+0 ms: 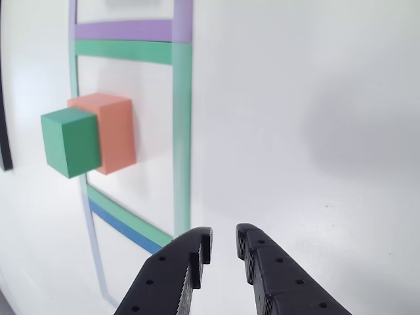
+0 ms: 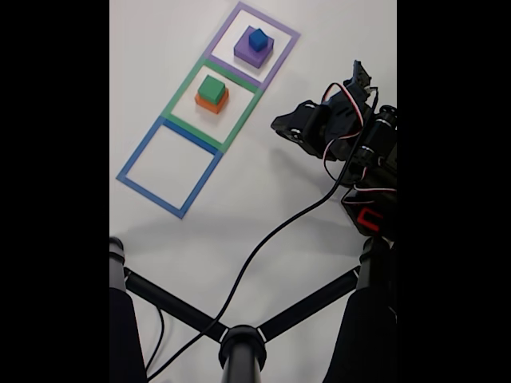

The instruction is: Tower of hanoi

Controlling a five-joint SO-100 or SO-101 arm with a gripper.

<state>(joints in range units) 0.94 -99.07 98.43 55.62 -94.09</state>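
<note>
The tower of hanoi stands split into two stacks. In the fixed view a green block sits on a salmon-orange block inside the green tape square. A small blue cube sits on the purple block inside the purple tape square. My gripper hovers to the right of the green square, apart from both stacks. In the other view the green block and orange block lie left of and beyond my gripper, whose black fingers are slightly open with nothing between them.
A blue tape square lies nearest the camera in the fixed view, with bare white table inside it. A black cable runs from the arm across the table to a black stand at the bottom.
</note>
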